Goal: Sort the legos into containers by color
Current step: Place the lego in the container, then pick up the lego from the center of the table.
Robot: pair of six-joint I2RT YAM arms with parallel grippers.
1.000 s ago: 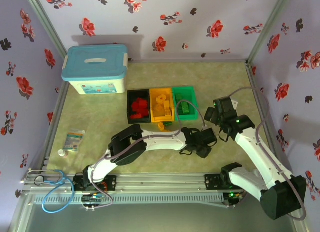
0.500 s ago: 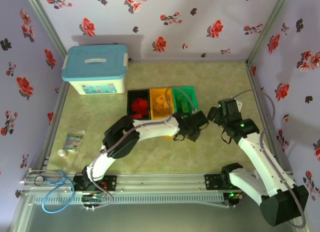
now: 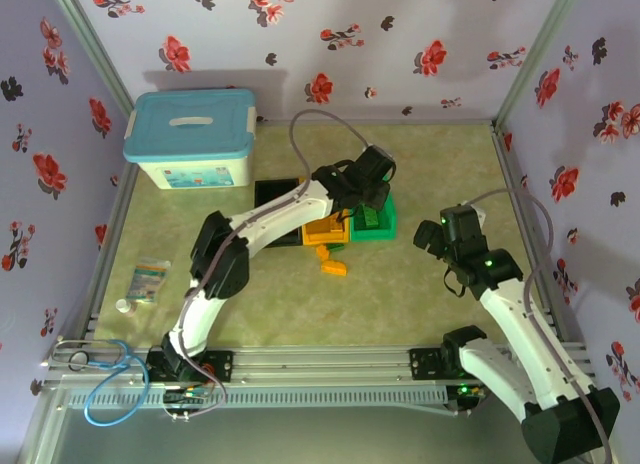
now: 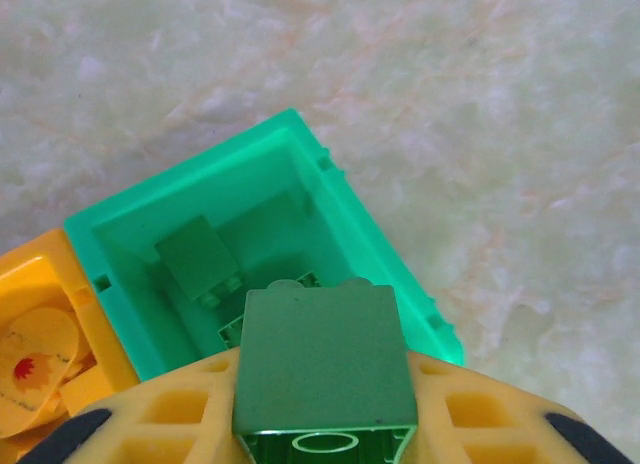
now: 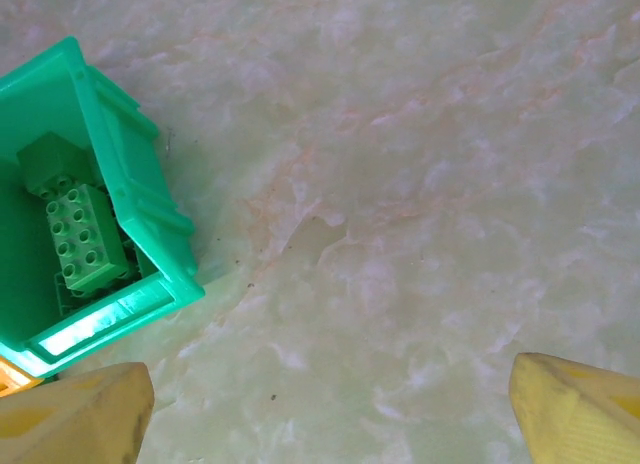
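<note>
One lego (image 4: 325,359) now above green container (image 4: 372,236)

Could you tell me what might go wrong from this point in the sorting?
1. The green brick in the shut left jaws hangs over one end of the green bin. If released here, it might clip the rim or bounce off the bricks inside.
2. The loose orange brick lies on the table in front of the orange bin, where the left arm could knock it away when pulling back.

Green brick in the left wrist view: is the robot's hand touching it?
Touching. The left wrist view shows the green brick wedged between the left hand's yellow fingers, flush against both.
</note>
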